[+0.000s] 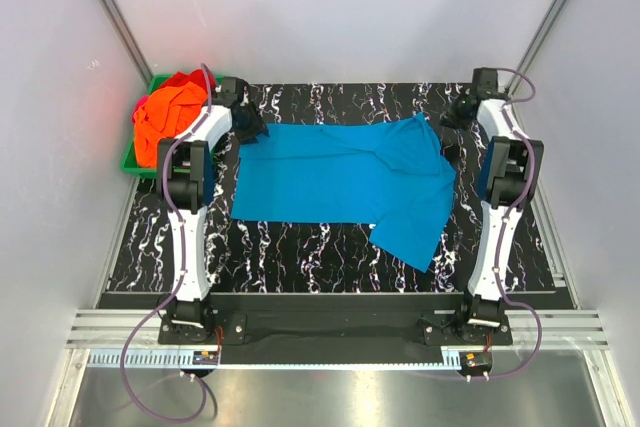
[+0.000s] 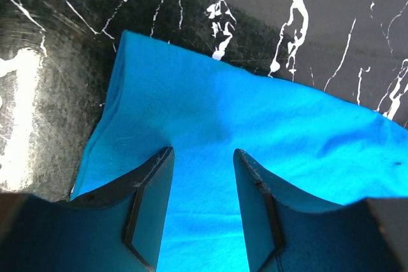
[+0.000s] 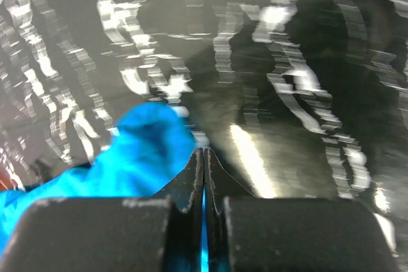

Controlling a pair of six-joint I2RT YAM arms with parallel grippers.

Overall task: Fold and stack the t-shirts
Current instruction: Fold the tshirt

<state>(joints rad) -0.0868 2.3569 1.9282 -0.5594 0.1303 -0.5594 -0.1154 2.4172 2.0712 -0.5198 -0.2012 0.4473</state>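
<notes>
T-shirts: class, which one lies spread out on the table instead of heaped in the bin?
The turquoise-blue t-shirt, spread over the marbled table; the orange t-shirt and red t-shirt sit bunched in the green bin.

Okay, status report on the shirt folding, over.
Left gripper open over blue shirt, far left corner. Right gripper shut, empty, beside its far right corner. Shirt spread on table, not yet folded. Orange shirts in bin; nothing blocking.
</notes>
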